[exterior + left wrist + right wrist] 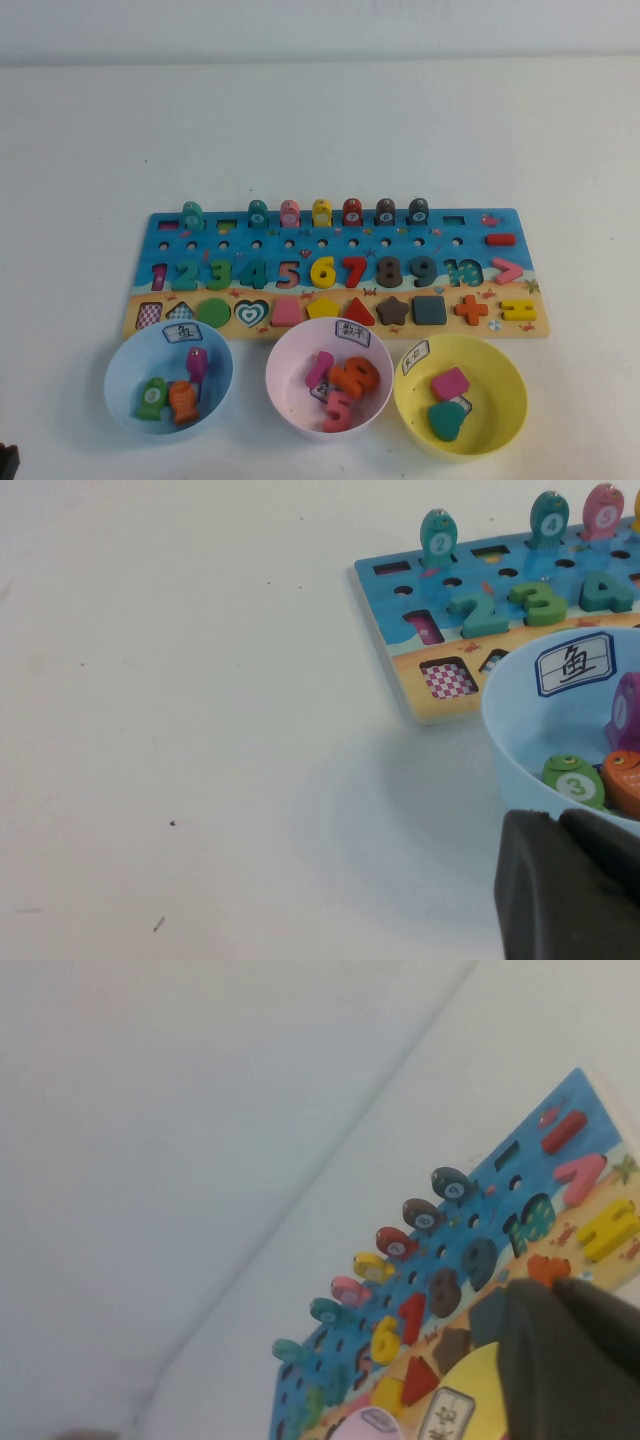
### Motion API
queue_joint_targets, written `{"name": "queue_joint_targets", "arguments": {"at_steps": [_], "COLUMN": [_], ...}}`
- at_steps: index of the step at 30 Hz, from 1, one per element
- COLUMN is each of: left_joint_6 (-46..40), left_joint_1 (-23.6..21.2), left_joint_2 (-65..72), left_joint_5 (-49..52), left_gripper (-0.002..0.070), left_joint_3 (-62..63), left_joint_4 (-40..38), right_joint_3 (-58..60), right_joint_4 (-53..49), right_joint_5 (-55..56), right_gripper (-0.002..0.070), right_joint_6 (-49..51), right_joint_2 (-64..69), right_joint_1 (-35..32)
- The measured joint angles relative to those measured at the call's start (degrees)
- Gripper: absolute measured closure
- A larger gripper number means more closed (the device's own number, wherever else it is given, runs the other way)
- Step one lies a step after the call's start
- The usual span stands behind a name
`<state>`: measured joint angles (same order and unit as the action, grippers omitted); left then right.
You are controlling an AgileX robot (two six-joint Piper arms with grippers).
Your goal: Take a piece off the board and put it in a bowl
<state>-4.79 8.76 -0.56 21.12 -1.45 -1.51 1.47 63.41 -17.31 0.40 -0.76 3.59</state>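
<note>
The red minus piece (499, 239) lies in its slot at the right end of the blue board (160, 235), above the pink "greater than" sign. It also shows in the right wrist view (563, 1132), as does the board (587, 1095). The yellow bowl (500, 365) stands in front of the board's right end and holds a pink rounded rectangle and a teal heart. My right gripper (548, 1288) is shut and empty, near the yellow bowl (478, 1372). My left gripper (555, 820) is shut and empty beside the light blue bowl (520, 730). Only a small piece of one gripper shows in the high view.
A light blue bowl (125, 385) with fish pieces and a pink bowl (285, 385) with number pieces stand in front of the board, left of the yellow bowl. Fish pegs (321, 212) stand upright along the board's far edge. The board's left end also shows in the left wrist view (380, 590).
</note>
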Motion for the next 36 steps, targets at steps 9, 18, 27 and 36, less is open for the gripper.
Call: {"name": "queue_joint_targets", "arguments": {"at_steps": [9, 18, 27, 36], "left_joint_6": [0.0, 0.0, 0.0, 0.0], "left_joint_1": [0.0, 0.0, 0.0, 0.0], "left_joint_2": [0.0, 0.0, 0.0, 0.0], "left_joint_5": [0.0, 0.0, 0.0, 0.0], "left_gripper": [0.0679, 0.0680, 0.0680, 0.0679], "left_joint_3": [0.0, 0.0, 0.0, 0.0], "left_joint_4": [0.0, 0.0, 0.0, 0.0], "right_joint_3": [-8.4, -37.2, -58.5, -75.8], "right_joint_4": [-2.4, -27.7, -36.9, -51.4], "right_joint_5": [-3.5, -23.6, -50.4, -52.8], "right_gripper": [0.0694, 0.0694, 0.0694, 0.0694], "right_joint_6": [-17.8, -20.9, -21.3, -15.0], "right_joint_2": [2.6, 33.2, 66.9, 86.9], "right_joint_1": [0.0, 0.0, 0.7, 8.2]}}
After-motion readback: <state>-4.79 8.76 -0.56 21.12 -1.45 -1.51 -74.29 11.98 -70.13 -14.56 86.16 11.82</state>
